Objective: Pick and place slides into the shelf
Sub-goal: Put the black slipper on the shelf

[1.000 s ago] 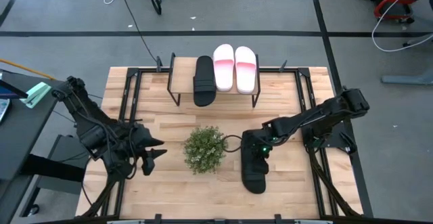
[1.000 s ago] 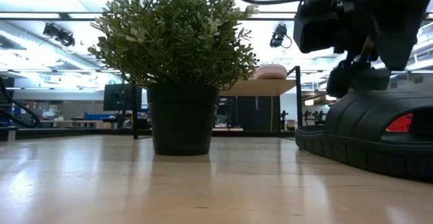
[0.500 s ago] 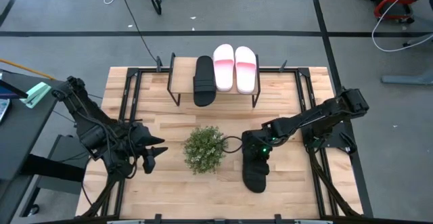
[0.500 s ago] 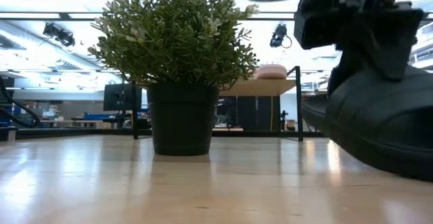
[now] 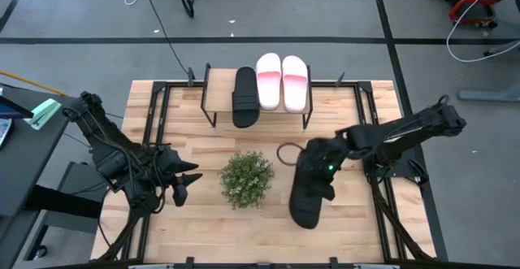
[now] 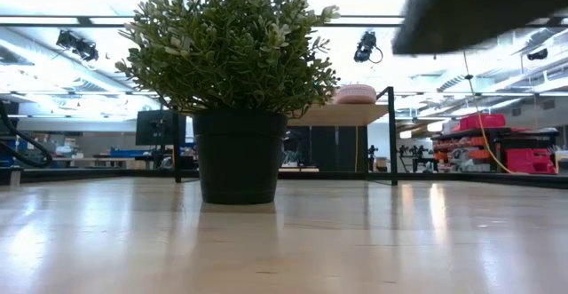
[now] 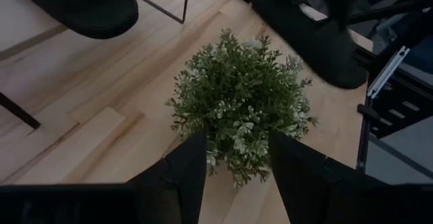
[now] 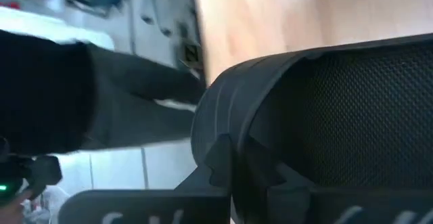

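Table (image 5: 203, 220) bears plant (image 5: 245, 180); shelf (image 5: 219, 98) three slides (image 5: 283, 82).

1. High view: placed above, facing straight down on the whole wooden table (image 5: 203, 220), far enough to take in both arms, the shelf (image 5: 321, 103) at the far edge and the grey floor around.
2. Low view: set at table-top height, facing level across the boards into the room; very near the potted plant (image 6: 232, 81), also visible from above (image 5: 245, 180).
3. Left wrist view: looking down past two dark fingers (image 7: 183, 173) onto the same plant (image 7: 240, 112), quite near; shares the lifted black slide (image 7: 308, 31) with the high view (image 5: 310, 186).
4. Right wrist view: pressed extremely close to the black slide (image 8: 325, 109), filling most of the picture's right half; facing direction hard to tell.
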Robot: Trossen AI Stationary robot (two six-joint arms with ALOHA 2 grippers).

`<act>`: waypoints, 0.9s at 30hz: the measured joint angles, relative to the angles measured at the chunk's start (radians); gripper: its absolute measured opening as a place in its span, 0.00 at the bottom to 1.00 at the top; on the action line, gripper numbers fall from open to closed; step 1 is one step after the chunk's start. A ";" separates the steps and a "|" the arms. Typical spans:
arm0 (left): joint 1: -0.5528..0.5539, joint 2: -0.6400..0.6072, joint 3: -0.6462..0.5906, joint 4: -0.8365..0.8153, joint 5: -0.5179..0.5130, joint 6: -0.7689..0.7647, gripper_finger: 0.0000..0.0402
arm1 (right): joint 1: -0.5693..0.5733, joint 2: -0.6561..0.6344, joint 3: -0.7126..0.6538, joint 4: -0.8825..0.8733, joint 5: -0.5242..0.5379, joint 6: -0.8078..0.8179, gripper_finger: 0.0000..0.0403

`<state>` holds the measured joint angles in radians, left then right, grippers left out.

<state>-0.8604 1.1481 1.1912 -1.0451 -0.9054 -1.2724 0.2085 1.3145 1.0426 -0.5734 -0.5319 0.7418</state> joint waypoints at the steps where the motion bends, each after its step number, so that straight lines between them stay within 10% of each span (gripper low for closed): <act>1: 0.000 0.000 0.000 0.000 0.000 0.000 0.41 | -0.007 -0.002 0.036 -0.011 -0.001 0.000 0.03; 11: 0.000 0.000 0.000 0.000 -0.023 0.000 0.40 | -0.224 0.083 0.446 -0.042 -0.040 -0.144 0.03; 27: 0.000 0.004 0.000 -0.006 -0.033 0.001 0.40 | -0.597 0.491 0.978 -0.085 -0.461 -0.271 0.03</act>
<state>-0.8604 1.1522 1.1912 -1.0514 -0.9379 -1.2716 -0.3885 1.8060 2.0201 -0.6582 -0.9925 0.4713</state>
